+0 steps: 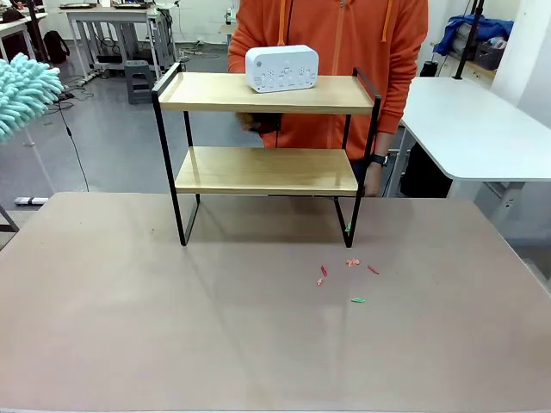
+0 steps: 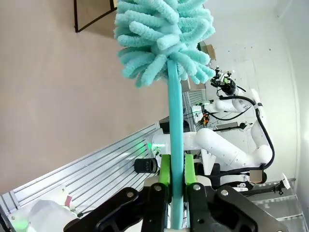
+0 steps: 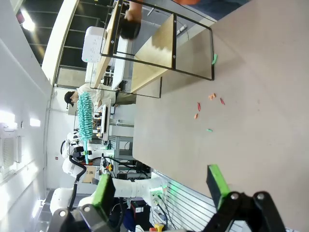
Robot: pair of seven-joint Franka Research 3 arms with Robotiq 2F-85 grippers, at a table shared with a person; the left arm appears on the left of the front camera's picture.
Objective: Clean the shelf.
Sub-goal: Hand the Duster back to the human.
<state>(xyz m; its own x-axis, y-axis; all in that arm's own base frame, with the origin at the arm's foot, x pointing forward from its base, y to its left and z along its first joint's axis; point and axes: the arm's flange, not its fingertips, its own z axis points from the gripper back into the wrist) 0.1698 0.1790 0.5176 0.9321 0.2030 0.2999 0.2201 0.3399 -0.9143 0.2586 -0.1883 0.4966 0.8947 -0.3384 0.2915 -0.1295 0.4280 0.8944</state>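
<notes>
- Closest to the front camera, the brown tabletop (image 1: 172, 344) is bare up to a scatter of small coloured scraps (image 1: 353, 262), which lie just in front of the rack's right legs.
- Behind them the shelf (image 1: 267, 170) stands upright at the far middle of the table, open side towards the robot, so both boards look reachable from the near side.
- Its lower board is bare; the top board carries a white button-faced box (image 1: 281, 68) near the middle, which probably has to be dusted around or lifted off.
- A person in an orange hoodie (image 1: 327, 34) stands right behind the rack, with one hand (image 1: 372, 176) low by the rear right leg, perhaps steadying it; I cannot tell whether that hand grips anything.
- Well off to the left, the teal microfibre duster (image 1: 21, 90) is held high, clear of the boards.
- The left gripper (image 2: 177, 179) is clamped on the duster's handle, fluffy head pointing away from the wrist, ready for sweeping.
- The right gripper (image 3: 159, 181) hangs spread wide and empty, back over the near table.
</notes>
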